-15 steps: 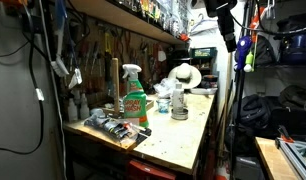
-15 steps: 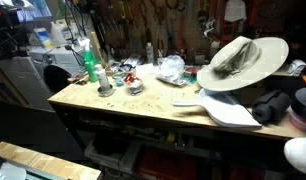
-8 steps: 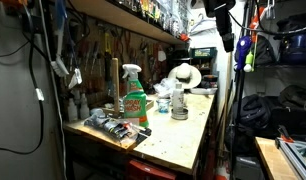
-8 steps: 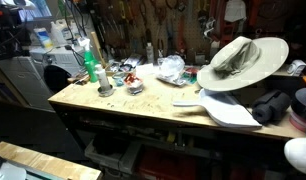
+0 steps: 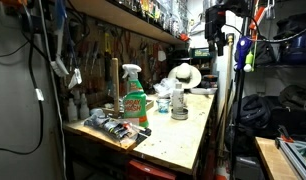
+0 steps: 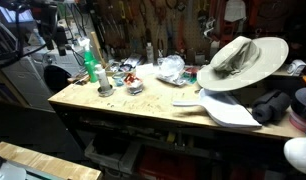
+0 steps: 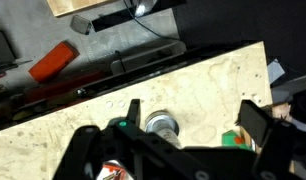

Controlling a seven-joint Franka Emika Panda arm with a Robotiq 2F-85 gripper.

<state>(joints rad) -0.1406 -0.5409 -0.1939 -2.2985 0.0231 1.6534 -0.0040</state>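
In an exterior view, the gripper [image 5: 225, 42] is hanging high above the workbench [image 5: 183, 140], well up from the green spray bottle [image 5: 135, 100] and off to its side away from the wall. From here I cannot tell how its fingers are standing. The tin can [image 5: 179, 112] is sitting on the bench near the spray bottle, on that same open side, and a straw hat [image 5: 183, 75] is lying farther back from the bottle. In an exterior view from across the bench, the gripper [image 6: 59, 40] is hovering high up and off to the left of the spray bottle [image 6: 91, 65]. The tin can [image 6: 106, 90] is standing just in front of the bottle, and the hat [image 6: 243, 60] is resting well apart from it at the opposite end of the workbench [image 6: 153, 115]. In the wrist view, the gripper [image 7: 173, 148] is looking straight down. Its fingers [image 7: 81, 150] are spreading wide with nothing between them. The tin can [image 7: 161, 125] is showing on the plywood of the workbench [image 7: 213, 85] below the gap, with the spray bottle [image 7: 231, 140] just beside it. An orange tool [image 7: 53, 60] is lying on the floor beyond the bench edge, well apart from the bottle.
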